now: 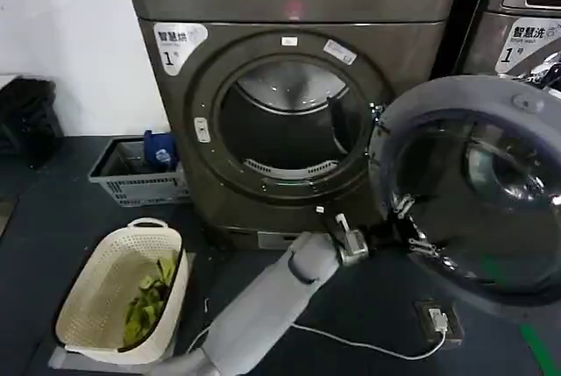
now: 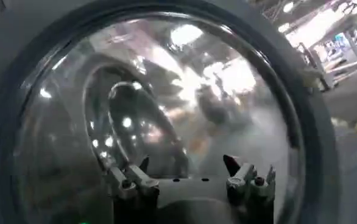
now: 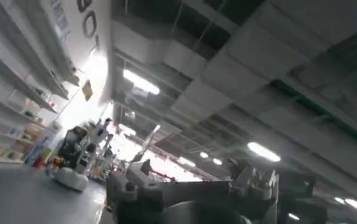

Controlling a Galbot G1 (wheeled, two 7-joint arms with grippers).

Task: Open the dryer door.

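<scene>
The dryer door [image 1: 478, 192] stands swung wide open at the right of the frame, grey inner face and domed glass showing.

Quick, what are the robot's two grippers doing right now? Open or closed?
Left gripper: open, holding nothing, right up against the dryer door's inner glass.
Right gripper: open, holding nothing, pointing up at the ceiling.

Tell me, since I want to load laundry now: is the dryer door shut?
No. In the head view the dryer door is swung wide to the right, leaving the drum opening uncovered, with the left gripper at its inner face.
</scene>
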